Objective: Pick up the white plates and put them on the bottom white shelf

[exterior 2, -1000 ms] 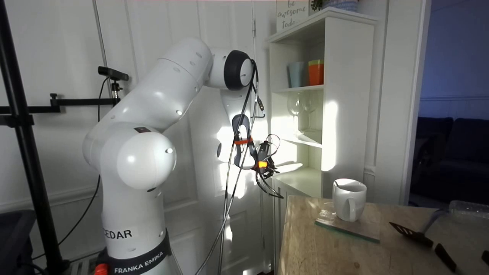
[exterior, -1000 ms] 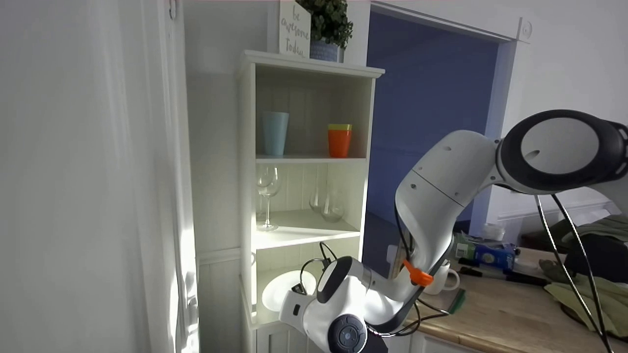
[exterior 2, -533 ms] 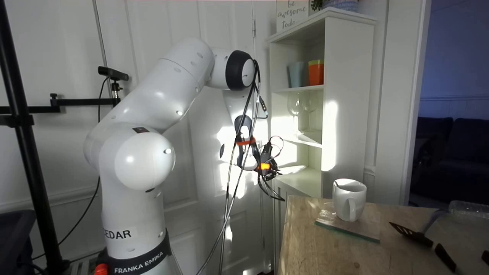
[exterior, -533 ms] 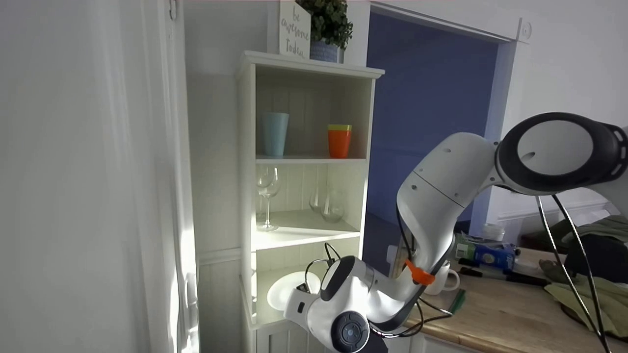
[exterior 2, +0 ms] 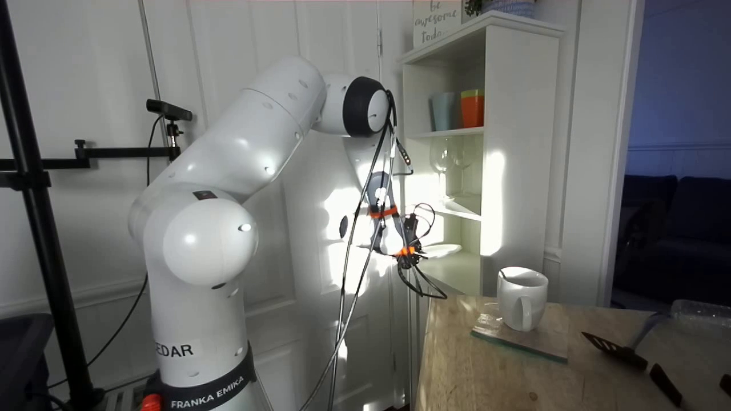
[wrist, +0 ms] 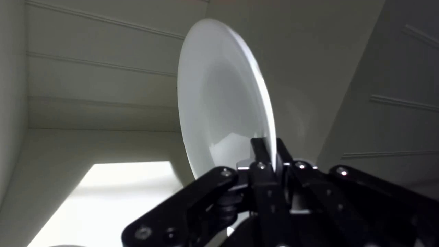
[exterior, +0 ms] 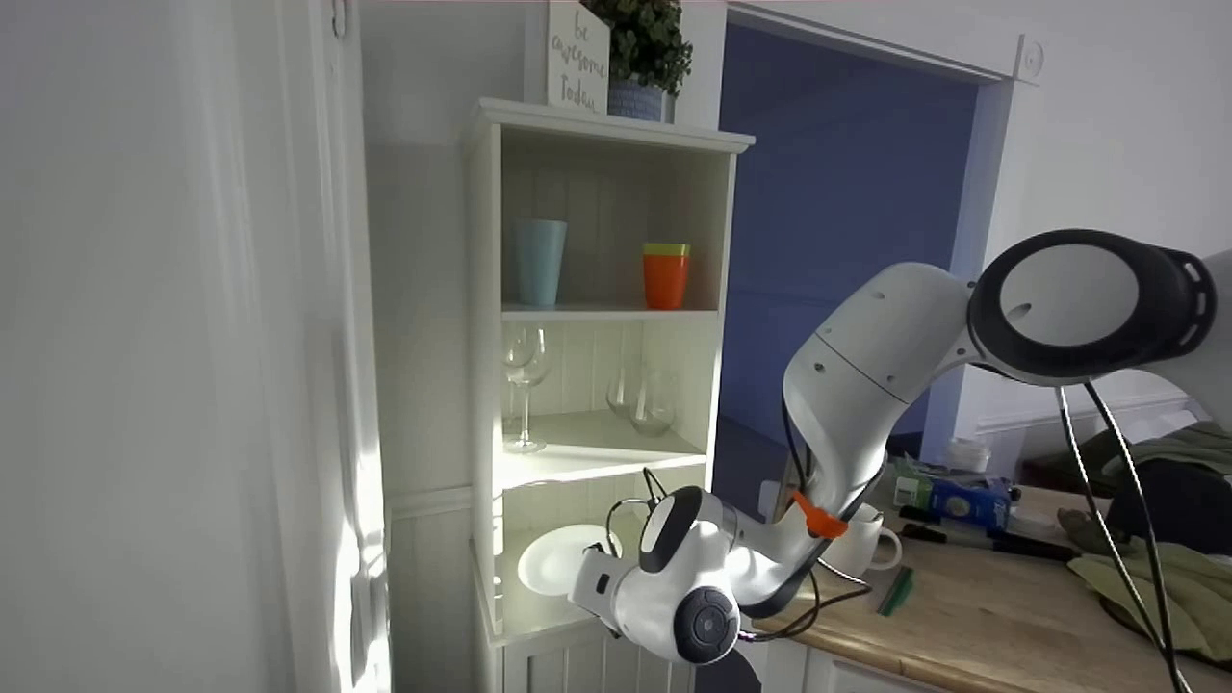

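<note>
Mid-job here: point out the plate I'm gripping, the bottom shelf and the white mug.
White plate (wrist: 223, 96): wrist view, middle of its face.
Bottom white shelf (exterior: 531, 614): in an exterior view, bare board near its front edge.
White mug (exterior 2: 513, 299): in an exterior view, outer wall below the rim.

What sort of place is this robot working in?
Most likely a home, perhaps a kitchen or dining area. A white shelf unit holds wine glasses and colored cups, with a decorative sign on top, and a wooden counter carries a white mug.
</note>
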Action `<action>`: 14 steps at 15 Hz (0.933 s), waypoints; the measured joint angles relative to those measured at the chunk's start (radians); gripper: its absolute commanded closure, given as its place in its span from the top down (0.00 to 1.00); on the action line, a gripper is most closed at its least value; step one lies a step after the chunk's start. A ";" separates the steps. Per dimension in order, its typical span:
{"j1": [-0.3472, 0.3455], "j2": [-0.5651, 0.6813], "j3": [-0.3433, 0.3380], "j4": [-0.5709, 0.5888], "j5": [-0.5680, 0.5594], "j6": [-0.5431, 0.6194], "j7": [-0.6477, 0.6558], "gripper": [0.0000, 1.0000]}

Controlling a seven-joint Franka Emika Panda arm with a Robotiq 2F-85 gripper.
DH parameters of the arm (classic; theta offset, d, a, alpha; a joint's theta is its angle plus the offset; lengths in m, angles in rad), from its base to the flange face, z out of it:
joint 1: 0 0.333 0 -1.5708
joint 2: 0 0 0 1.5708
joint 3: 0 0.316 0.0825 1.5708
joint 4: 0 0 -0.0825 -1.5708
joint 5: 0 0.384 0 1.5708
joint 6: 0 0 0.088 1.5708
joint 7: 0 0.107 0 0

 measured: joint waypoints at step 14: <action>-0.065 0.114 0.015 0.163 -0.103 0.162 0.072 0.02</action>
